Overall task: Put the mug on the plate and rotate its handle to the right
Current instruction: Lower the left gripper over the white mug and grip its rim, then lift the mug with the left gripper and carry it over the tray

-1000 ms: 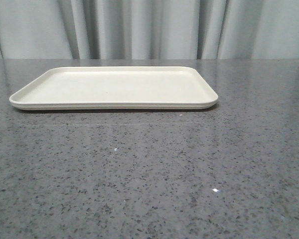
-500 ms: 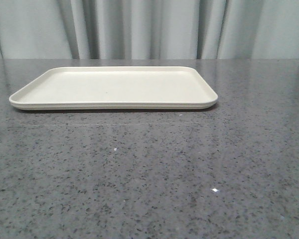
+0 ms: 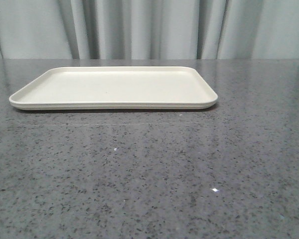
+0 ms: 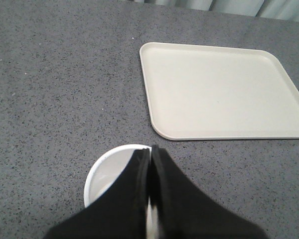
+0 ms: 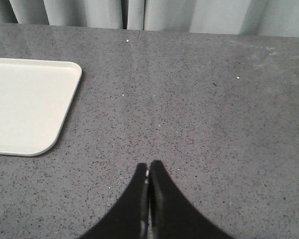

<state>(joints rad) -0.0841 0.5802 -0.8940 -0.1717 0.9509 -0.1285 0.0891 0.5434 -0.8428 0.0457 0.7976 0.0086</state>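
The white mug [image 4: 107, 172] stands on the grey table, seen from above in the left wrist view. Its open rim shows, while its right half and the handle are hidden behind my fingers. My left gripper [image 4: 151, 149] hangs over the mug's rim with its jaws pressed together and nothing visibly between them. The cream plate [image 3: 114, 87] lies flat and bare at the back middle of the table. The plate [image 4: 224, 92] lies beyond the mug, apart from it. My right gripper [image 5: 148, 165] is shut over bare table, to the right of the plate's corner [image 5: 25, 104]. Neither gripper nor the mug shows in the front view.
The speckled grey tabletop [image 3: 149, 174] stretches in front of the plate. A grey curtain [image 3: 149, 27] hangs behind the table's back edge.
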